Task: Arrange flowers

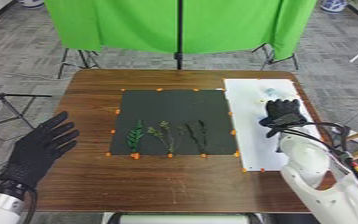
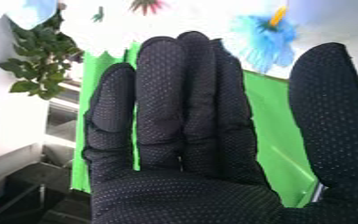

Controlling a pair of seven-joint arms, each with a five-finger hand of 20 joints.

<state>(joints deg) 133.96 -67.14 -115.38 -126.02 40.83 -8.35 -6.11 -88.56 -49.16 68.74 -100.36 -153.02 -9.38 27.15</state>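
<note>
The left hand point(image 1: 35, 150), fingers extended and empty, is at the left side of the surface point(image 1: 175, 192), leafy stems point(image 1: 135, 136) lie on the dark mat point(image 1: 158, 107), and the right hand point(image 1: 285, 112), fingers straight and empty, is above the white panel point(image 1: 260, 157), near a blue flower point(image 2: 260, 45).

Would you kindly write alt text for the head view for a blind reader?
A robot's right hand is over a white board with flowers, beside a dark mat bearing leafy sprigs on a brown table; its left hand is at left.
</note>
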